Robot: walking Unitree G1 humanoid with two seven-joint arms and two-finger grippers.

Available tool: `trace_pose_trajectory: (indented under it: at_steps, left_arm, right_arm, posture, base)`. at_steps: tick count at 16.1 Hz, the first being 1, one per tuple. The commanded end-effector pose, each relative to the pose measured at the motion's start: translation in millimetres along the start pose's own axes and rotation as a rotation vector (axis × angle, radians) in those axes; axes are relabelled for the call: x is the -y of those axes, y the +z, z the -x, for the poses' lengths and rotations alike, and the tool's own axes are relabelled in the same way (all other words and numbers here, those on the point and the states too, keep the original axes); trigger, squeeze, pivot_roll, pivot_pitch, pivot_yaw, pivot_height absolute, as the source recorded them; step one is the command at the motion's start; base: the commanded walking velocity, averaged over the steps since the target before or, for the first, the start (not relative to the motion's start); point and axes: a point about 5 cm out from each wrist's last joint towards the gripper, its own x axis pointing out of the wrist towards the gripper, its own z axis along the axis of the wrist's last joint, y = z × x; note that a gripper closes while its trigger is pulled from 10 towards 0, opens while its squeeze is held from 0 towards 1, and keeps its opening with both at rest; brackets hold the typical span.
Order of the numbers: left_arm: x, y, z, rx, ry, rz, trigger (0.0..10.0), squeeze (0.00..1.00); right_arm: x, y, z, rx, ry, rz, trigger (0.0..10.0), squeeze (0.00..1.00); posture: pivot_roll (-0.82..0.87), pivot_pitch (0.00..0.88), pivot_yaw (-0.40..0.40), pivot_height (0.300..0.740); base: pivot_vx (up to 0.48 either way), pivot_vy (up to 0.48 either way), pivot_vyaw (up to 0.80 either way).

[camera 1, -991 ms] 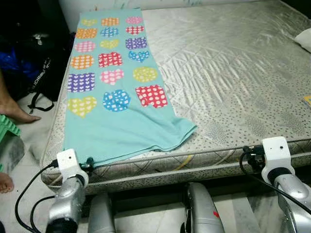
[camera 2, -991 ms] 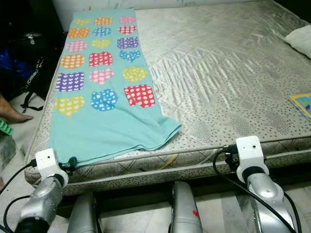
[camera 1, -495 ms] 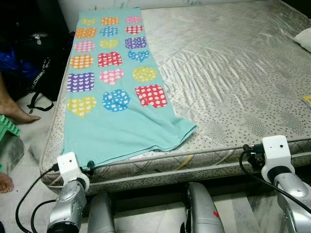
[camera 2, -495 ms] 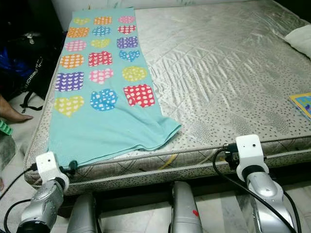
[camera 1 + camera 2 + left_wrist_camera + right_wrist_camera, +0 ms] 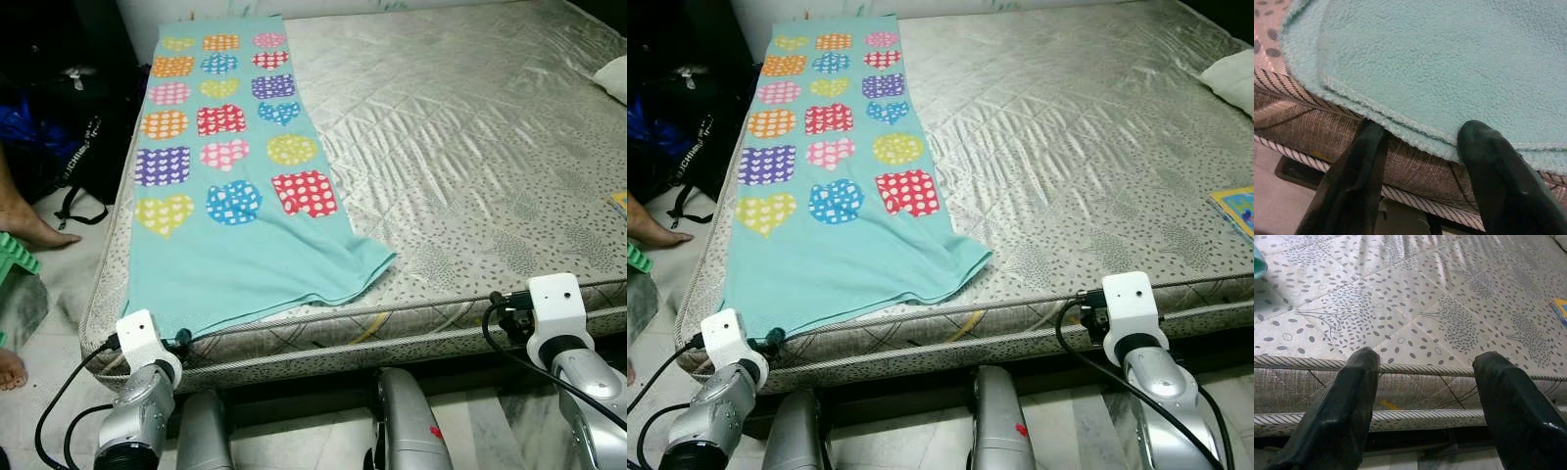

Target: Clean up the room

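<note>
Because the room is being tidied, here is how things are lying:

Blanket [image 5: 230,186]: It is lying flat along the left side of the bed [image 5: 470,157], with its near edge hanging a little over the bed's front edge. The near right corner is bunching up a bit. It probably needs folding.

Left hand [image 5: 1420,161]: Its two black fingers [image 5: 1352,181] are standing apart, open, right at the blanket's hem by the near left corner. One finger is sitting under the hem and one is touching it. I think it is getting ready to pinch that corner.

Right hand [image 5: 1422,396]: It is open too, holding nothing, and pointing at the bare front edge of the bed, well apart from the blanket.

What is different: The left arm is sitting a little lower and closer to the robot than one second ago. The blanket and the right arm are staying put.

Nearby: A black bag [image 5: 83,147] and a person's foot [image 5: 34,225] are resting on the floor beside the bed.
</note>
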Motion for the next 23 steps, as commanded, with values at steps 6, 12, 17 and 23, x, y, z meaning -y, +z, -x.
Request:
trace_pose_trajectory:
  at_steps: [6,12,17,23]
  left_arm:
    - [-3.7,-2.3,0.8,-0.024,0.004,-0.001,0.0,0.0]
    - [-12.2,2.0,5.9,-0.025,0.017,-0.005,0.0,0.0]
    - [-21.1,5.3,23.7,-0.022,0.023,0.012,0.0,0.0]
    - [-21.1,7.3,28.4,-0.029,0.027,-0.008,0.0,0.0]
  right_arm:
    - [-0.9,-2.0,0.9,0.0,0.0,-0.004,10.0,0.0]
    - [0.3,-1.6,-0.1,0.005,-0.006,-0.008,10.0,0.0]
    - [3.2,-2.0,-0.7,0.005,-0.011,-0.006,10.0,0.0]
    - [2.7,-2.4,-2.0,0.005,-0.007,-0.005,10.0,0.0]
  posture:
    - [-0.2,0.075,0.032,0.56]
    - [-0.2,0.071,0.033,0.56]
    - [-0.19,0.073,0.035,0.56]
    - [-0.19,0.074,0.032,0.56]
  base:
    - [0.0,0.0,0.0]
    - [0.0,0.0,0.0]
    - [0.0,0.0,0.0]
    - [0.0,0.0,0.0]
